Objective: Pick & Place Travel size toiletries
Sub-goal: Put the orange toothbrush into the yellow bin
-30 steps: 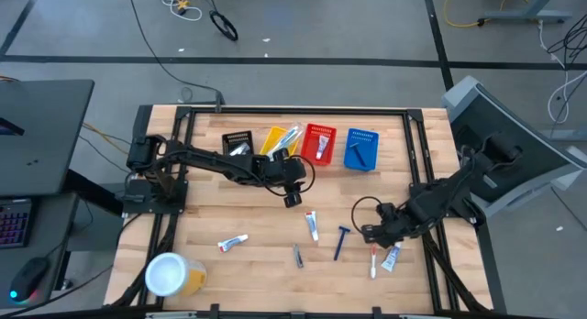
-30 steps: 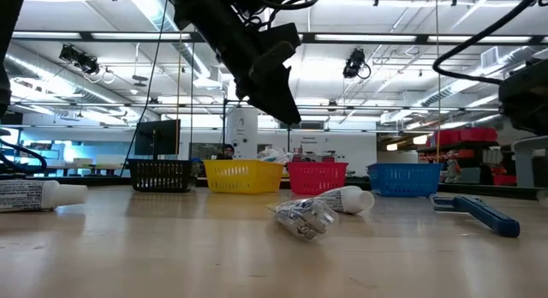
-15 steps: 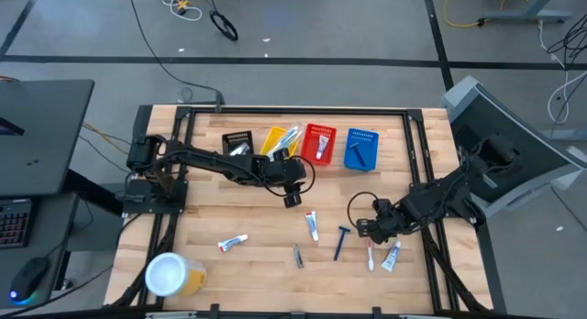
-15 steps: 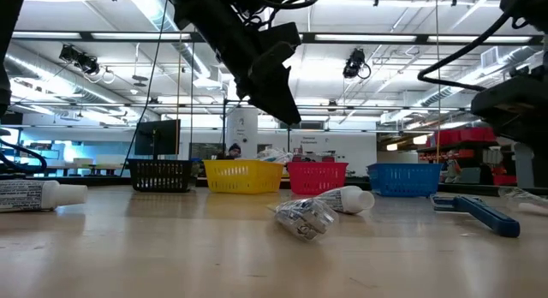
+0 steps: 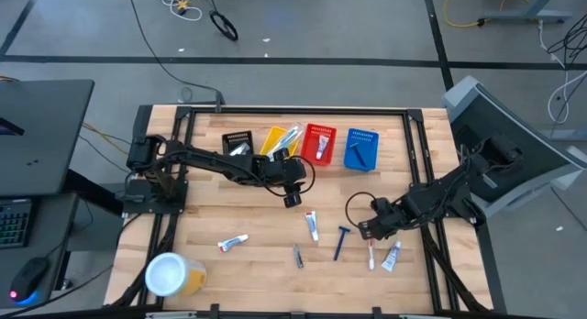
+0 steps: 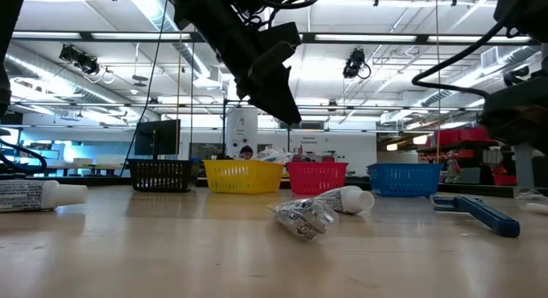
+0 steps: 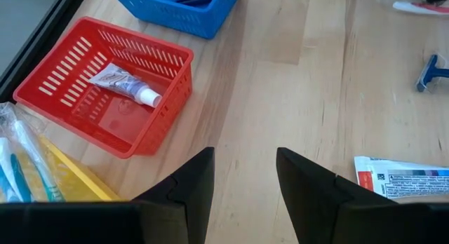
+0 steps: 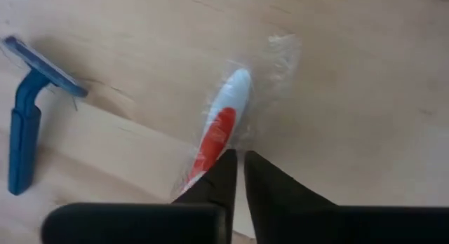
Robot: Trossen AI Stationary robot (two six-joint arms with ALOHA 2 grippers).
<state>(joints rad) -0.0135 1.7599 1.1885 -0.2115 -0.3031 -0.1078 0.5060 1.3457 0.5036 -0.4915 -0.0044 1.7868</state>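
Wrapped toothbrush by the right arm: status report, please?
Right gripper fingers closing on wrapped toothbrush, which lies on table. Left gripper open, near red basket. Nothing in the way.

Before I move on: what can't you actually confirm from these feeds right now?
- Right gripper: right wrist view shows its fingers nearly together over the wrapped toothbrush; the fingers cover the handle, so a true pinch is unconfirmed.
- High view: that toothbrush is too small to judge.
- Black basket: contents too small to identify.
- Low view: the right arm is cut off by the picture's edge.

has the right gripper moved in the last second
Yes. In the high view the right gripper shifted slightly toward the blue basket, now over the wrapped toothbrush.
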